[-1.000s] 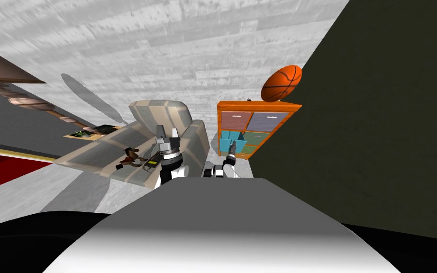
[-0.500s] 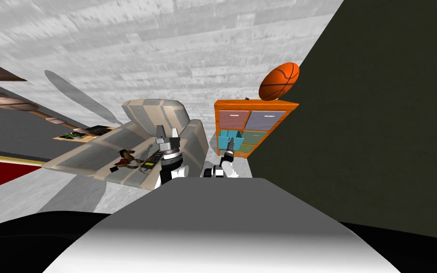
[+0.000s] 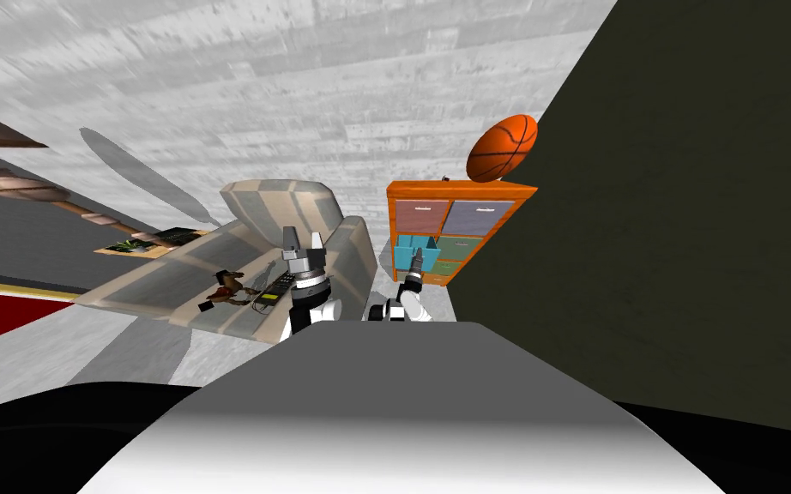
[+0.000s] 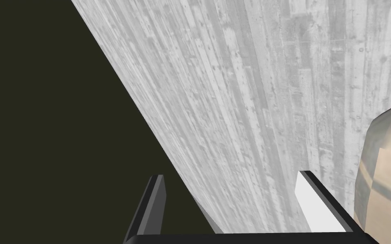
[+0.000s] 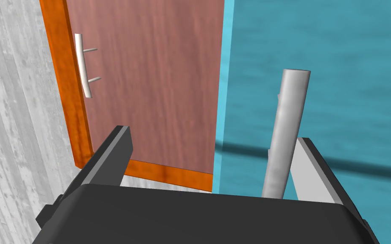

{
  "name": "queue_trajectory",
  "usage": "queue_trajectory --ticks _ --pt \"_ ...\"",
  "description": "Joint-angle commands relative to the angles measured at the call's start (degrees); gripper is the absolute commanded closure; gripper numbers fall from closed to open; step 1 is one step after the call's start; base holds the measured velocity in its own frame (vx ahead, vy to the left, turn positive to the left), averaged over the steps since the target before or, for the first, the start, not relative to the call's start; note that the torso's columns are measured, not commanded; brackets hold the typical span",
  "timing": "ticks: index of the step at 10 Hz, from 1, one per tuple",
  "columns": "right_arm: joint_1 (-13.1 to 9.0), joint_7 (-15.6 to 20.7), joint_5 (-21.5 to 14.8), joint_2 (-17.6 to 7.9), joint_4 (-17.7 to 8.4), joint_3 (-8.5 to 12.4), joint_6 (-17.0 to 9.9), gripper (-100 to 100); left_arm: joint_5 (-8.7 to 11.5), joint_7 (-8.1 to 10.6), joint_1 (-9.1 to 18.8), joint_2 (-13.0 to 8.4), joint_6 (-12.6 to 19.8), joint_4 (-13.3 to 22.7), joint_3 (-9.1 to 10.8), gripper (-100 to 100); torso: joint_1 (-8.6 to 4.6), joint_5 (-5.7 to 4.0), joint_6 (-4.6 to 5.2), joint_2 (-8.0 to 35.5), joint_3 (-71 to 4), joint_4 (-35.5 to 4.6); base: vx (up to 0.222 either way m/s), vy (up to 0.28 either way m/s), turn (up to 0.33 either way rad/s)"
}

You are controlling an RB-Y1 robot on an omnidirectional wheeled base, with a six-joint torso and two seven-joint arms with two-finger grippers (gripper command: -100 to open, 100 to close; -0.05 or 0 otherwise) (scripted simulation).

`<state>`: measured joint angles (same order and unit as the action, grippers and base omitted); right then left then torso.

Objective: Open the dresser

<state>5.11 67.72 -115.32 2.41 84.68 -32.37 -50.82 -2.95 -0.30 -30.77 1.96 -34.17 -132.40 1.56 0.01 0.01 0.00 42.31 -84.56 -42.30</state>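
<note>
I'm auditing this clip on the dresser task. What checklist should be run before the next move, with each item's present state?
1. Right gripper at the blue drawer: ok.
2. Grey handle between its fingers: ok, close beside one finger.
3. Fingers shut on the handle: not ok, they stand open.
4. Blue drawer out of the dresser: ok, it juts from the front in the head view.
5. Left gripper away from the dresser: ok, open, by the sofa.
6. Basketball steady on top: ok.
</note>
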Motion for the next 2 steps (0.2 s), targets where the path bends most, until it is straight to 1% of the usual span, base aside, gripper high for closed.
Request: queue_trajectory --ticks 1,2 --pt "0.0 0.0 0.0 0.0 0.0 0.0 0.0 0 0.0 0.0 0.0 0.0 0.0 0.0 0.0 0 -0.01 0.0 0.0 0.0 0.0 0.0 0.0 0.0 0.0" --pt "0.0 0.0 0.0 0.0 0.0 0.0 0.0 0 0.0 0.0 0.0 0.0 0.0 0.0 0.0 0 -0.01 0.0 0.0 0.0 0.0 0.0 0.0 0.0 0.0"
